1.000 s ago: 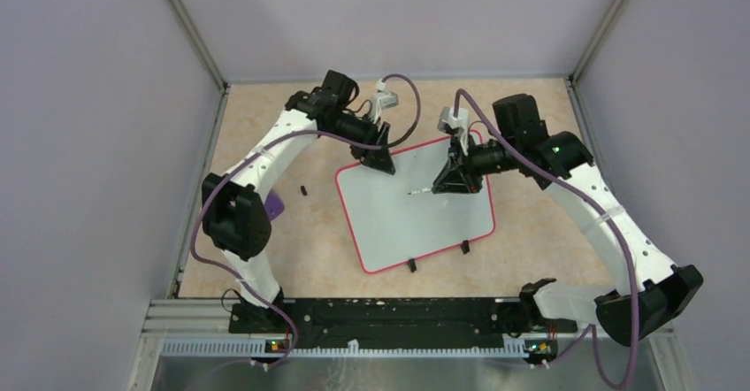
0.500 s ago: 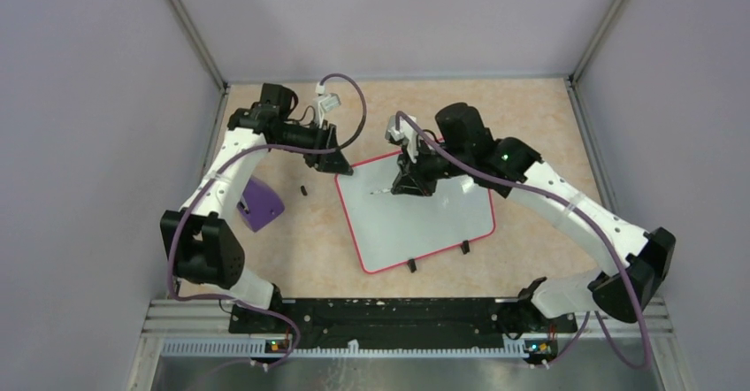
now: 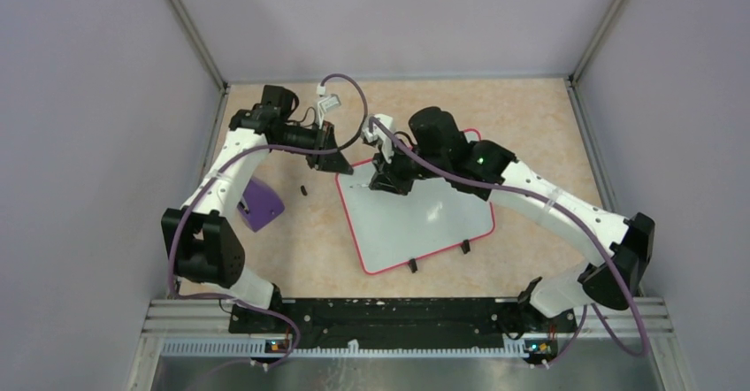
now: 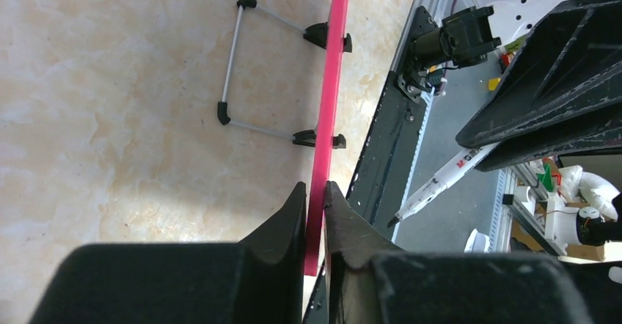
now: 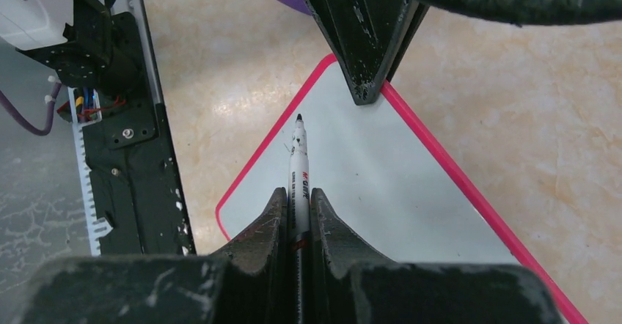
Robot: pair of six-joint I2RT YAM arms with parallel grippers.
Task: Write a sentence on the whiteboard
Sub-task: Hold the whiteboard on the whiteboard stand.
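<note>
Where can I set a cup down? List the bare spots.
Bare table between the whiteboard and the right wall, far side; also between the purple block, the board and the near rail. Crowded at the board's far-left corner: left fingers, right fingers, marker.

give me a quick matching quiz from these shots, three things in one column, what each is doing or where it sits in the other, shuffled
Column one:
1. left gripper
2. right gripper
3. purple block

Column two:
a. shut on the marker
b. lying on the table, left of the whiteboard
c. clamped on the whiteboard's edge

Pairs: 1-c, 2-a, 3-b
</note>
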